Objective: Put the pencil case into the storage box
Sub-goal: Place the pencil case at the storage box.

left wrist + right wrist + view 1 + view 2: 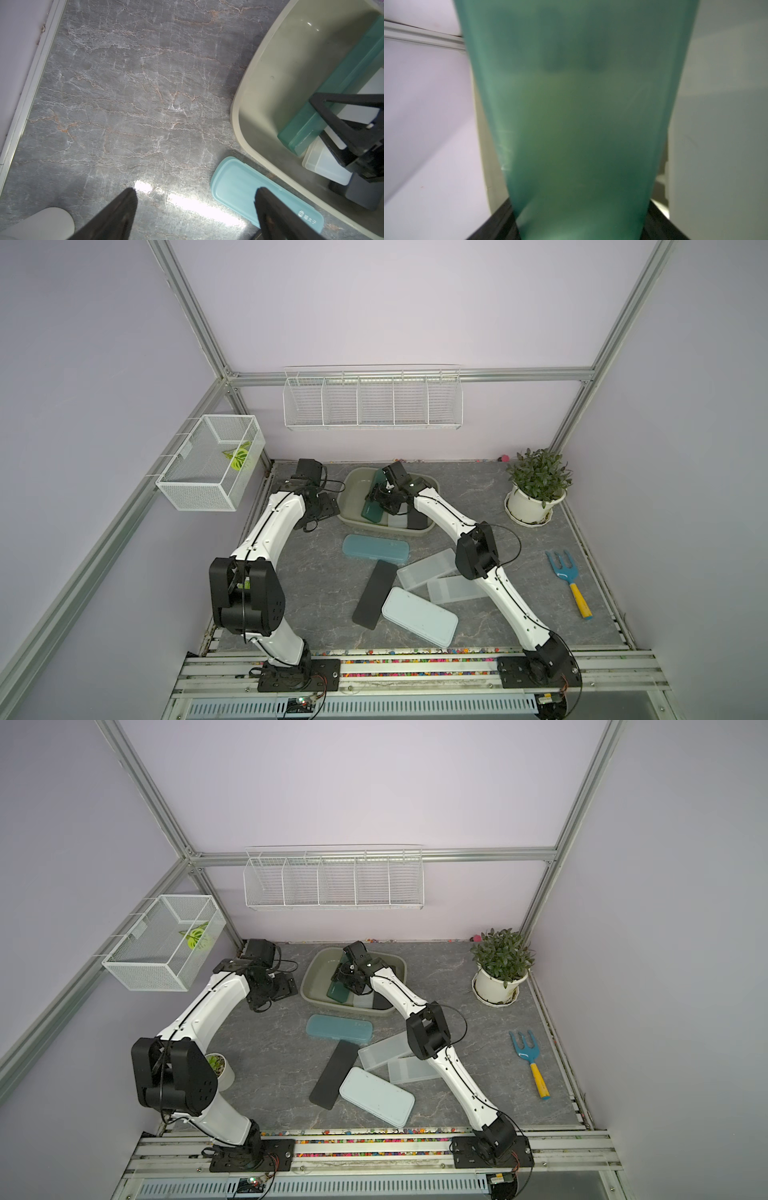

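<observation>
- Right wrist view is almost all green pencil case (pixel 581 124): frosted, see-through teal-green plastic, long and flat. The blurred dark patches inside it are too soft for you to identify.
- Your right gripper (pixel 579 225) pinches that case across its width, with black fingers (pixel 500 224) at either long edge.
- In both top views the case (pixel 372 512) (pixel 337 992) is inside the storage box (pixel 344 499) (pixel 309 979). That is the olive tub at the upper centre of the table, and the case runs tilted from its far side toward its near side.
- From above, the right gripper (pixel 384 502) covers the middle of the case, so you see only its two ends. You cannot tell whether the lower end rests on anything.
- Left wrist view adds what the top views lack. You see the case (pixel 332 83) from the side, its thickness and lid seam clear, beside a clear case (pixel 326 166) and a dark case (pixel 361 195) inside the tub (pixel 239 99).
- It also shows a light blue case (pixel 234 187) on the table just outside the rim, with a small printed logo.
- Your left gripper (pixel 195 207) has its fingers spread wide with nothing between them, above bare table beside the tub.
- A small white pot (pixel 219 1071) by the left elbow shows plainly in a top view only.
</observation>
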`<state>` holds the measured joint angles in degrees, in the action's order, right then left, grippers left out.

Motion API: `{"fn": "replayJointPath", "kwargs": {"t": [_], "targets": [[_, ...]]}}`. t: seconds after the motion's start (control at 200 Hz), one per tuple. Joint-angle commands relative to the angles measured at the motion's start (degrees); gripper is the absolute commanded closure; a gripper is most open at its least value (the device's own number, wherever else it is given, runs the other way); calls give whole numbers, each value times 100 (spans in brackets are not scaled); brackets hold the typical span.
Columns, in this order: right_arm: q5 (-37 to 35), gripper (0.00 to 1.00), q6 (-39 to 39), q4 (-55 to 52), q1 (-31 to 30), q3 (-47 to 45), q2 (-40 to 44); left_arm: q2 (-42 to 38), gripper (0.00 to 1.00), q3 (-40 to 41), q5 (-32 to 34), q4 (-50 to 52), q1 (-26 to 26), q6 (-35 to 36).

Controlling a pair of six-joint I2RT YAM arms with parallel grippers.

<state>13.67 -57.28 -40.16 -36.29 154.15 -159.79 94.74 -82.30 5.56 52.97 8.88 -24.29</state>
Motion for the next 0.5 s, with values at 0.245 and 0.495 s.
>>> {"fn": "replayJointPath", "kwargs": {"t": [0.245, 0.495], "targets": [[-672, 33, 603, -1490, 57, -10, 343, 263, 7, -264, -54, 29, -36, 135], [-591, 22, 573, -1358, 59, -11, 341, 249, 6, -218, -34, 31, -36, 170]]}}
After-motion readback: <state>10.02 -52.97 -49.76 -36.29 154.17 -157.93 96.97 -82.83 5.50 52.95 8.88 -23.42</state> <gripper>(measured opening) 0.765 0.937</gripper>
